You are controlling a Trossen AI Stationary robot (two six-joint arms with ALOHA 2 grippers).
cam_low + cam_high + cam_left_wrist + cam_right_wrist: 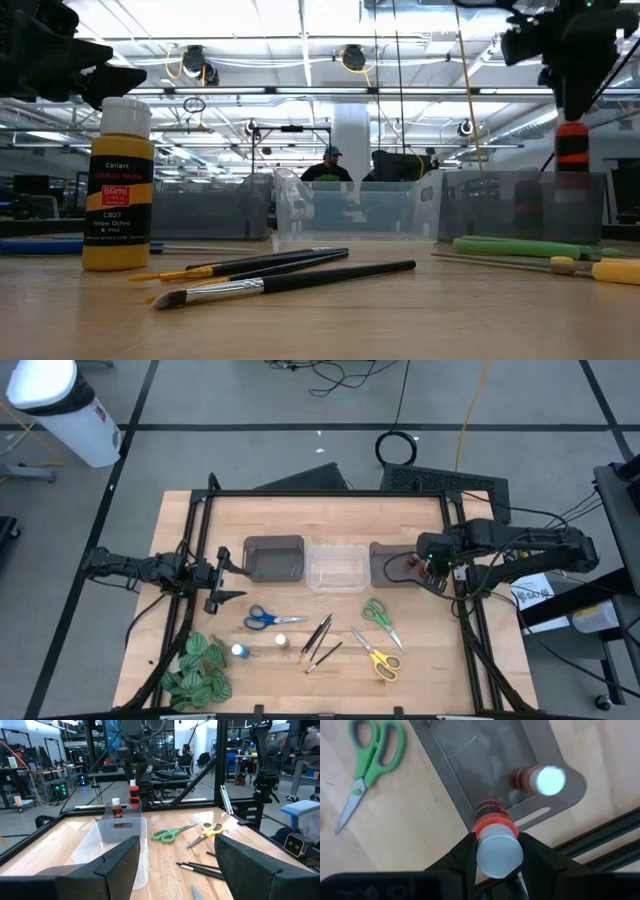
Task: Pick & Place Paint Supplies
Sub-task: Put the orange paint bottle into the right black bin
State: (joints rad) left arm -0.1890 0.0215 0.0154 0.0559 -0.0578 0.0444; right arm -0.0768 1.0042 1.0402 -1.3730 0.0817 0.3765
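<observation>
While your right gripper is clamping an orange-banded paint bottle between its fingers, that bottle is hanging over the grey bin, where a second bottle is standing just beyond the fingertips. Your left gripper is waiting with its fingers spread apart.
</observation>
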